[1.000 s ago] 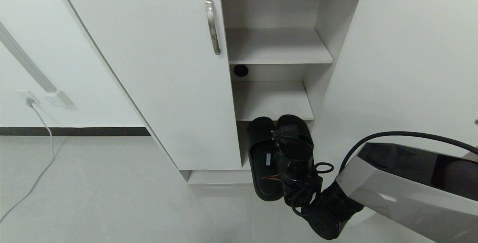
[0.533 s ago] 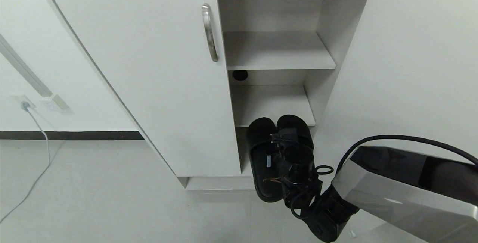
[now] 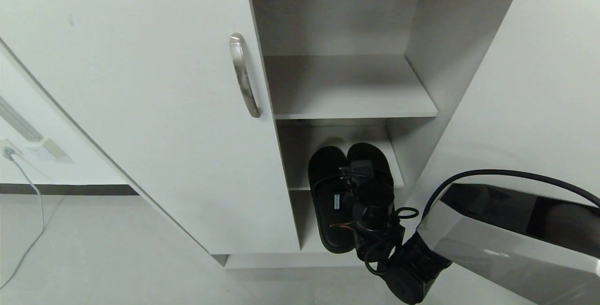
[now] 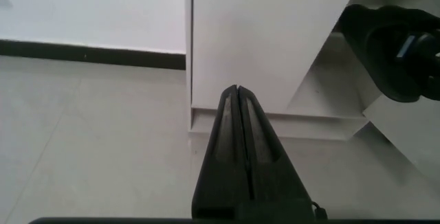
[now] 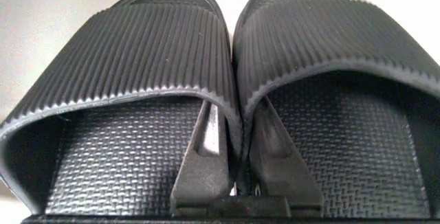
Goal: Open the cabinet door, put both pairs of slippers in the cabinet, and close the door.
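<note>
The cabinet door [image 3: 515,108] stood open. The right gripper [image 5: 238,162], fingers clamped on a pair of black slippers [image 3: 330,202], held them at the lower shelf [image 3: 300,164], not set down; the other pair and closing seemingly remained. The left gripper [image 4: 238,135], fingers together, hung over pale floor tiles [image 3: 93,258] by a dark-skirted white wall [image 3: 79,169].

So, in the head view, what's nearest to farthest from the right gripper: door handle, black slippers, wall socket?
1. The black slippers, held in the right gripper.
2. The door handle, on the closed left door.
3. The wall socket, far left, low down.
</note>
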You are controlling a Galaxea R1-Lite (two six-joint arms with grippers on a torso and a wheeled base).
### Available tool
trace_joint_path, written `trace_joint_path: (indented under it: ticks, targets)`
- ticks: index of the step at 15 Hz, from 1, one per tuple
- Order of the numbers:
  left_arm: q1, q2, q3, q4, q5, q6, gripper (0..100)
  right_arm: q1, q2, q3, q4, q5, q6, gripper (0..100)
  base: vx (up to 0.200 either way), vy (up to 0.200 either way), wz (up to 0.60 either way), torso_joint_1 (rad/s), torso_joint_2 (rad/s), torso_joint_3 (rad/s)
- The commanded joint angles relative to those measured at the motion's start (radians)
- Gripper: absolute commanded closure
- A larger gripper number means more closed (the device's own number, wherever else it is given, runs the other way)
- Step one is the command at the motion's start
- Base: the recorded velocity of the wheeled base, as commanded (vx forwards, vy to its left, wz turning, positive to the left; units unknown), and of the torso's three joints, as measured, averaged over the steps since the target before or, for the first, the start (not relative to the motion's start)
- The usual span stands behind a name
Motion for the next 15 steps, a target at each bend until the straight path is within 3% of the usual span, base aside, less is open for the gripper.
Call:
trace_joint_path:
  ticks: [1,8,15]
  targets:
    - [0.001,0.002,0.000,-0.001,0.000,-0.001,100,0.000,-0.003,-0.014,0.012,0.003,0.000,100,0.000,0.000,0.00,0.000,0.00,0.000]
    - [0.001,0.002,0.000,-0.001,0.005,-0.005,100,-0.049,0.114,-0.391,0.303,0.006,0.041,100,0.000,0.000,0.00,0.000,0.00,0.000]
    - [0.001,0.002,0.000,-0.001,0.005,-0.007,100,-0.113,0.184,-0.615,0.426,0.018,0.041,100,0.000,0.000,0.00,0.000,0.00,0.000]
